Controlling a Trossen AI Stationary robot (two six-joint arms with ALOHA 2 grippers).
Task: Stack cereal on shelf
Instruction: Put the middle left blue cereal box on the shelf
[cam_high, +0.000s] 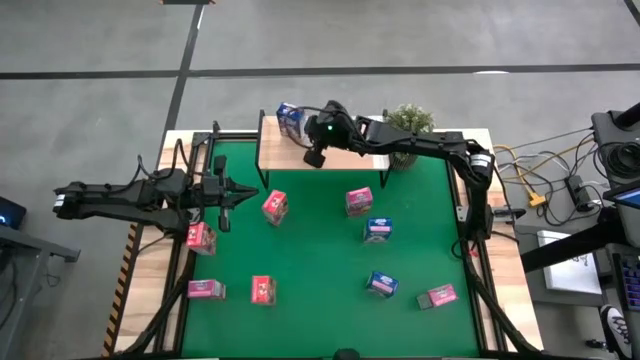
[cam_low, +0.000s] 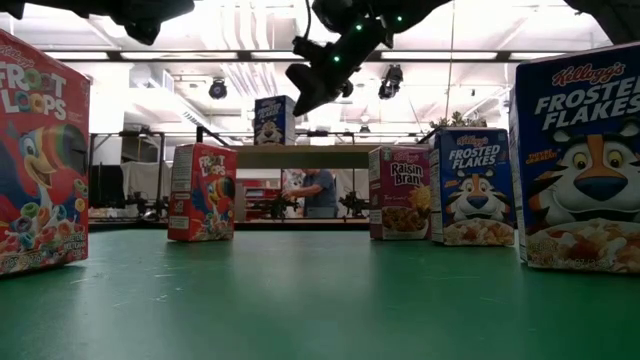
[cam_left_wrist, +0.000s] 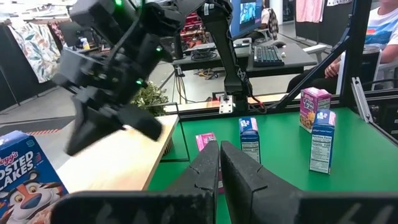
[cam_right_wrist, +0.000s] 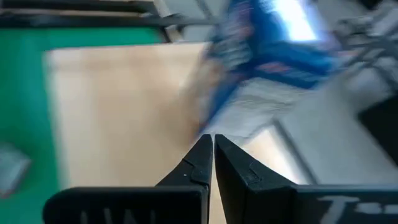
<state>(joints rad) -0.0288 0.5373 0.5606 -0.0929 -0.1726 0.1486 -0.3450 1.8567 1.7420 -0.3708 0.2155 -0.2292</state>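
Blue cereal box (cam_high: 289, 120) stands at shelf (cam_high: 345, 156) corner edge.

We see the shelf (cam_high: 345, 150), a light wooden board on thin black legs, directly beneath the right gripper (cam_high: 313, 158), whose fingers are pressed together and empty. One blue Frosted Flakes box (cam_high: 290, 121) stands upright on the shelf's corner, just beyond that gripper's tips. The other cereal sits on the green mat: a pink box (cam_high: 275, 206) just ahead of the closed left gripper (cam_high: 226, 196), another pink box (cam_high: 201, 237) beside that gripper, and a pink Raisin Bran box (cam_high: 359, 201) and a blue box (cam_high: 378, 230) below the right gripper. Four more boxes (cam_high: 382, 285) lie farther away from both grippers.
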